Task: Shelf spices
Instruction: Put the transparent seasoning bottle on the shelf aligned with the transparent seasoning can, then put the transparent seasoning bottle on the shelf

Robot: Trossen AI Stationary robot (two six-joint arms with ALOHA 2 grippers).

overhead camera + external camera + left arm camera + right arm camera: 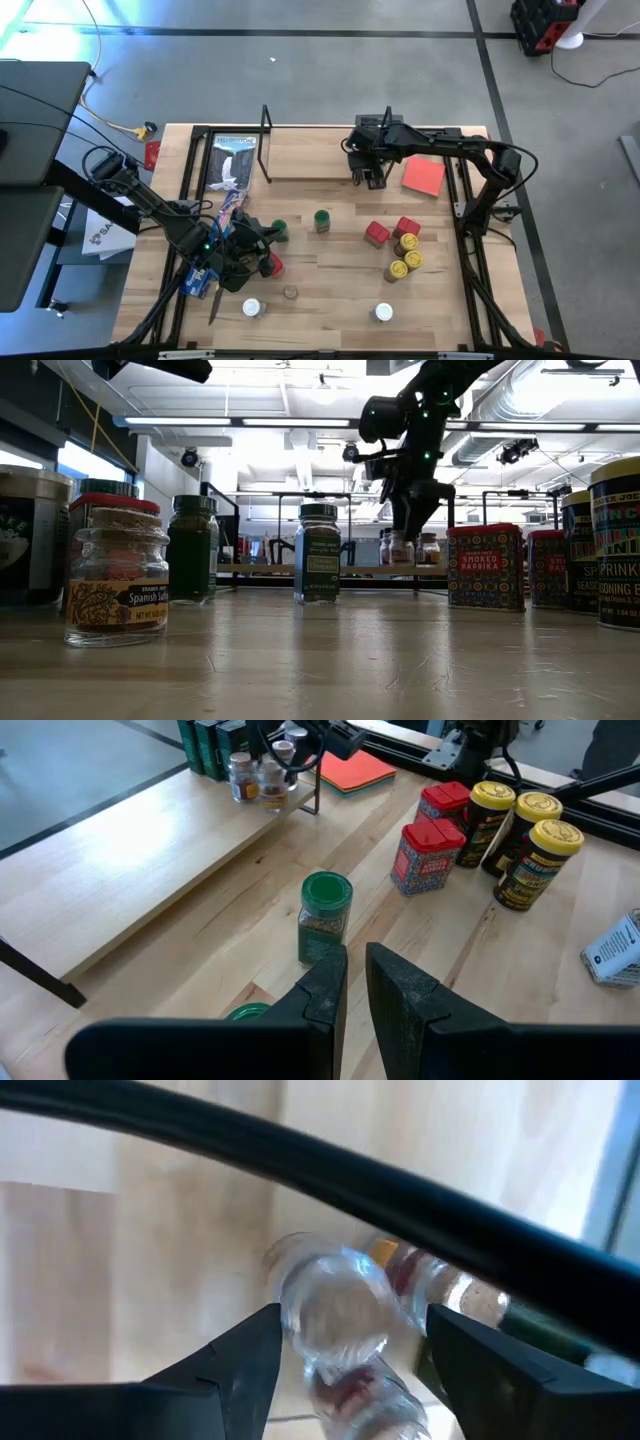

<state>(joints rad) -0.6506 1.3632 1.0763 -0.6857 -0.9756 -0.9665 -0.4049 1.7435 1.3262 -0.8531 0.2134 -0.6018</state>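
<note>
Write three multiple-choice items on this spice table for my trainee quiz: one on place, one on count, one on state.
1. The right tool is: A over the shelf; B low at the front edge; C parked far left.
2. The yellow-lidded jars number: A one; B three; C six.
3. The right tool is: A open; B shut on a tin; C shut, empty.
Key: A, the high view shows it above the board; B, three stand clustered; A, its fingers stand apart either side of a clear jar.

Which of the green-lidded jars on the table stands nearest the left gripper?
The green-lidded jar right beside the left gripper; the other green-lidded jar stands alone, farther toward the table's middle.
</note>
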